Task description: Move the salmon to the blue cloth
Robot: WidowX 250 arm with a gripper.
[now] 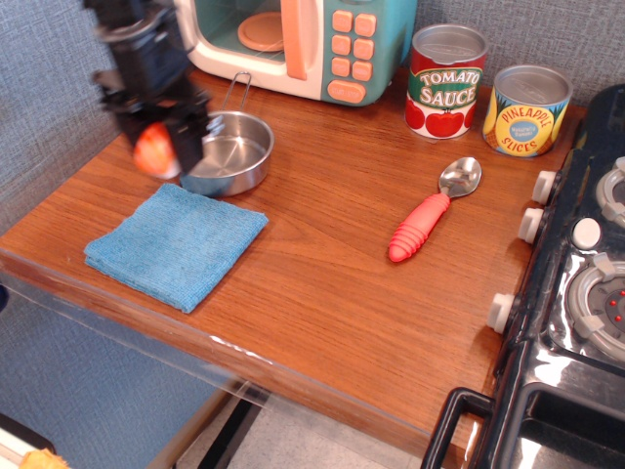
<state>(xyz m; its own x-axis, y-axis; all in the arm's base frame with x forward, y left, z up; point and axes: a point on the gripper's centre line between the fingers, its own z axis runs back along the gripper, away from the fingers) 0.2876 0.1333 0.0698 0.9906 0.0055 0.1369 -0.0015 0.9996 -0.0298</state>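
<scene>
Wooden counter (322, 264): "TOMATO SAUCE" can (445, 82), "PINEAPPLE SLICES" can (526, 110).

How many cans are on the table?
2. The tomato sauce can stands at the back by the toy microwave; the pineapple slices can stands just right of it, near the stove.

Even, bright, diffuse illumination covers the wooden surface (322, 254), with only soft, short shadows beside the spoon (430, 213) and along the near edge of the blue cloth (176, 242). Motion blur smears the hand (156, 147) and the salmon (153, 149) at far left, while static objects such as the tomato sauce can (446, 82) remain sharp. Specular glare marks the steel pan (227, 151), the stove (576, 293) at right, and the surface's near edge.
</scene>
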